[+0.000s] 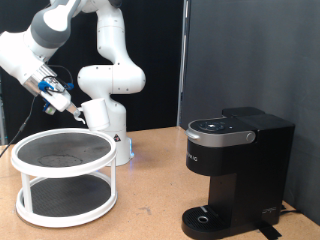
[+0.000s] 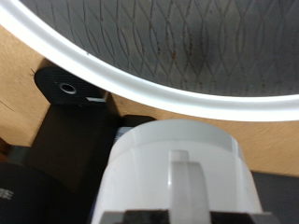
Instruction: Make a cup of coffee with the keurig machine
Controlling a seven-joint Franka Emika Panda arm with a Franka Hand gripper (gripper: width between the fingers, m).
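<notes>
The white cup (image 2: 177,154) fills the lower part of the wrist view, its handle facing the camera, and it sits between the fingers whose dark tips show at the frame's edge. In the exterior view my gripper (image 1: 68,107) hangs at the upper left, above the far rim of a white two-tier round rack (image 1: 64,150); the cup is hard to pick out there against the white robot base. The black keurig machine (image 1: 235,165) stands on the table at the exterior view's right with its lid down, far from the gripper.
The rack's dark mesh top tier (image 2: 187,47) lies just beyond the cup. A small black part with a round hole (image 2: 67,89) sits on the wooden table (image 1: 150,190). The robot base (image 1: 108,120) stands behind the rack. A black curtain is behind.
</notes>
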